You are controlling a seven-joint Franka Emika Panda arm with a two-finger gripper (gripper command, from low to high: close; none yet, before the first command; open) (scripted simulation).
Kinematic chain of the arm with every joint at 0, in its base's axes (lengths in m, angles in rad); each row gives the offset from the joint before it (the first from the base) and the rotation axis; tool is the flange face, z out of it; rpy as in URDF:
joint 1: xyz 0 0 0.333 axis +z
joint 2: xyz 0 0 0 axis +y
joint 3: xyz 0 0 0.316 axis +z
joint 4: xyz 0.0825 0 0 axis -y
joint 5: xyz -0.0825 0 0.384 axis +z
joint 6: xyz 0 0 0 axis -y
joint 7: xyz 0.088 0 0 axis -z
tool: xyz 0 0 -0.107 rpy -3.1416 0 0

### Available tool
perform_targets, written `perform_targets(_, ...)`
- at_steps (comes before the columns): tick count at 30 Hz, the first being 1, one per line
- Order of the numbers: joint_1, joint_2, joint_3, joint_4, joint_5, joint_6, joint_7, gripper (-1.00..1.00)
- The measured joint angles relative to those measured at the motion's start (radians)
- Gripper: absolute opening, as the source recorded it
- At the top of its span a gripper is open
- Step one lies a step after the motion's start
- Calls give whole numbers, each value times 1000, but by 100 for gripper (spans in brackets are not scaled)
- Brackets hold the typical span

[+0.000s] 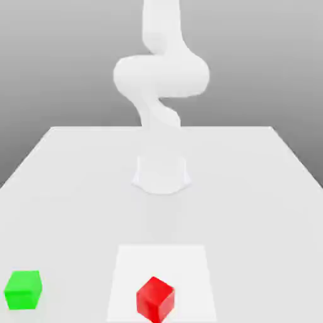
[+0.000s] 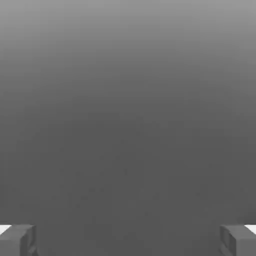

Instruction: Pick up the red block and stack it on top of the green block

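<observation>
End effector (image 2: 128, 240) fully open, fingers (image 2: 17, 240) wide apart, nothing between, touching nothing

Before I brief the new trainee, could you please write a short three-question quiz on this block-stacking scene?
1. True or false: the red block already sits on the green block.
2. In the exterior view, on which side of the red block is the green block? A) the view's left B) the view's right C) directly behind it
3. Fill in: in the hand view the gripper has its jaws ____, with nothing between them.

Key
1. False: both blocks rest apart on the white table.
2. A
3. open
</observation>
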Motion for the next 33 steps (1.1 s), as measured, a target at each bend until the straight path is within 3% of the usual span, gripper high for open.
perform_targets(13, -137, 480, 116, -85, -103, 177, 359, 0)
perform_targets(19, -155, 695, 120, -124, -121, 259, 501, 0)
perform_targets(25, -150, 901, 120, -161, -70, 350, 587, 0)
perform_targets(29, -128, 1044, 90, -146, -100, 461, 626, 0)
perform_targets(30, -119, 1078, 79, -141, -111, 489, 634, -100)
perform_targets(33, -119, 1078, 80, -141, -111, 490, 634, -100)
